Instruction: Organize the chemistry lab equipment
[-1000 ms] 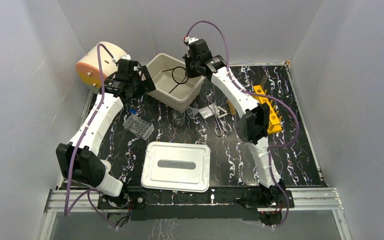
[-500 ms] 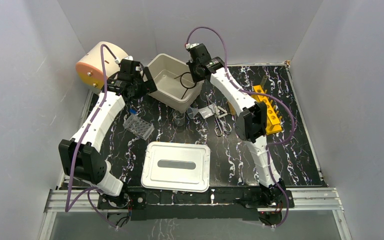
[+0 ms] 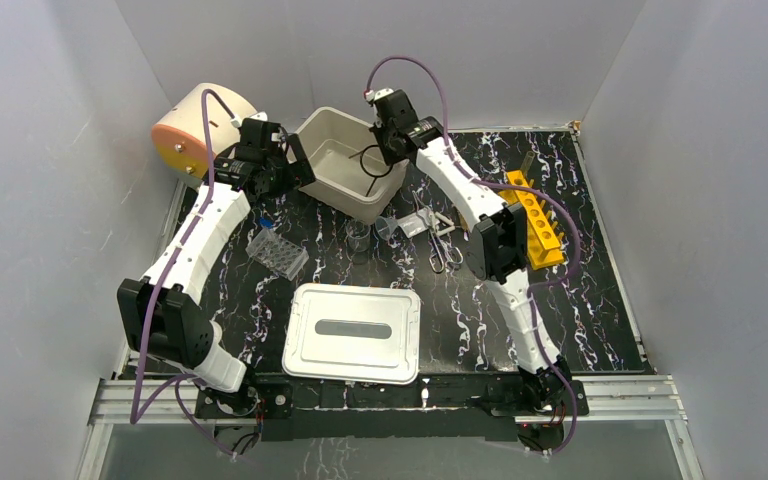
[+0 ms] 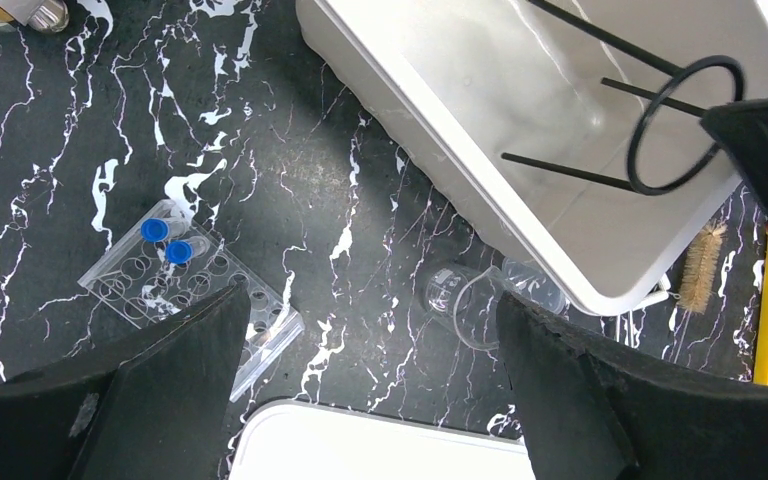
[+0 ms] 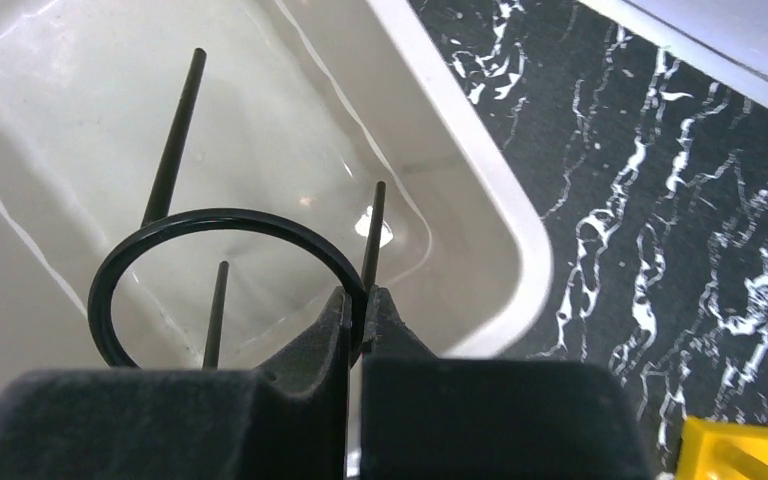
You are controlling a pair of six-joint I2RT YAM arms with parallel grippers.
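Observation:
My right gripper [image 5: 360, 310] is shut on the rim of the black wire ring stand [image 5: 225, 216], which hangs with its legs down inside the white bin [image 5: 480, 170]. From above, the right gripper [image 3: 385, 148] is over the bin's right half, and the ring stand [image 3: 368, 160] is just below it. My left gripper [image 4: 375, 300] is open and empty. It hovers over the table left of the bin, above a clear beaker [image 4: 450, 290] and funnel [image 4: 535, 285]. Two blue-capped vials [image 4: 155, 230] stand in a clear rack. Metal scissors [image 3: 440, 250] lie mid-table.
A white lid [image 3: 352, 332] lies near the front. A yellow rack [image 3: 540, 220] sits to the right, with a tan brush [image 4: 700, 280] beside the bin. The cream cylinder [image 3: 195, 125] stands at the back left, behind my left arm. Grey walls close in the table.
My right gripper has moved lower over the bin, still holding the ring stand. The left arm shifted slightly at first, then stayed put.

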